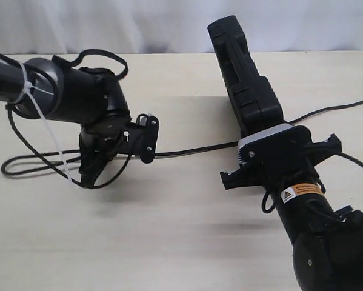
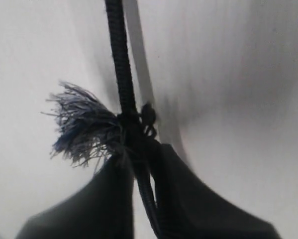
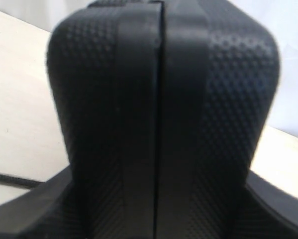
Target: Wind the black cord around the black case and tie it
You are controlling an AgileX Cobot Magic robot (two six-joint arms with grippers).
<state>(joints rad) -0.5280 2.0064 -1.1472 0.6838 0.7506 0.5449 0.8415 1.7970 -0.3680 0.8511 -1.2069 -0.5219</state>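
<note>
Pale, smooth tabletop (image 1: 181, 230) nearest. Just beyond, right hand (image 1: 267, 130) clamped across the near end of the case (image 1: 239, 66), holding it up off the tabletop, running away toward the far side. Stippled matte plastic between the pads (image 3: 24, 214), with a smooth band (image 3: 136, 99) and a closing seam (image 3: 161, 74) down the middle. Rigid, blocky, moulded in steps, with a handle slot (image 1: 229, 45) at the far end. Probably light enough for one hand but prone to tip on edge, so best gripped across the thickness, as here, not by the ridges alone.

Farther left, at mid-depth, left hand (image 1: 91, 173) pointing down at the tabletop, fingers (image 2: 89, 209) standing close on either side of the cord (image 1: 193, 148), right behind the knot (image 2: 139, 122) and its frayed grey-blue tuft (image 2: 81, 127). Impossible to tell whether pinching fully or a hair short. Braided, round, limp: apt to sag and to slide through smooth fingers, so best taken just behind the knot, using it as a stop. From there, nearly straight toward the raised case, out of sight at that point, then trailing off toward the far right edge.
</note>
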